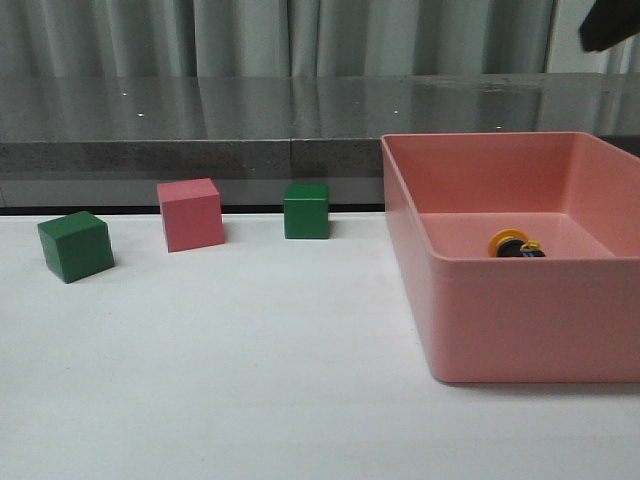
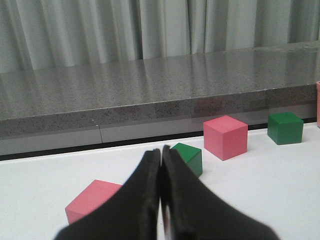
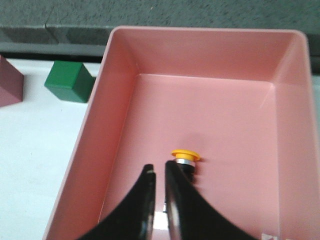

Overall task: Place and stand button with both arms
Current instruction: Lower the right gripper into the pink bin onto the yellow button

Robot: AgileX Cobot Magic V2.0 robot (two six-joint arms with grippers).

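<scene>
The right tool (image 3: 159, 172) hangs above the inside of the pink bin (image 3: 120, 80), its two black fingers drawn almost together with only a thin slit between them and nothing held. Well below its fingertips, and partly hidden behind one of them, is the button (image 3: 185, 159): the yellow cap and silver collar show, with a little of the dark body under them. It lies on the floor of the bin, apart from every wall. In the front view the button (image 1: 514, 245) shows low inside the bin (image 1: 520, 330), just over the near wall, cap tipped sideways, so it looks to be on its side rather than standing; the tool does not touch it.

The left tool (image 2: 161, 165) has its fingers pressed together, empty, hovering over the white counter (image 1: 250, 380) well away from the bin. Just past its tips sits a green cube (image 2: 189, 157), and nearer the camera a pink cube (image 2: 92, 200) lies partly behind the fingers. Farther toward the bin stand another pink cube (image 2: 225, 137) and another green cube (image 2: 285, 127), the latter closest to the bin's wall.

Beyond the bin and the cubes runs a grey stone ledge (image 1: 200, 115), with pale curtains (image 1: 300, 35) behind it.
</scene>
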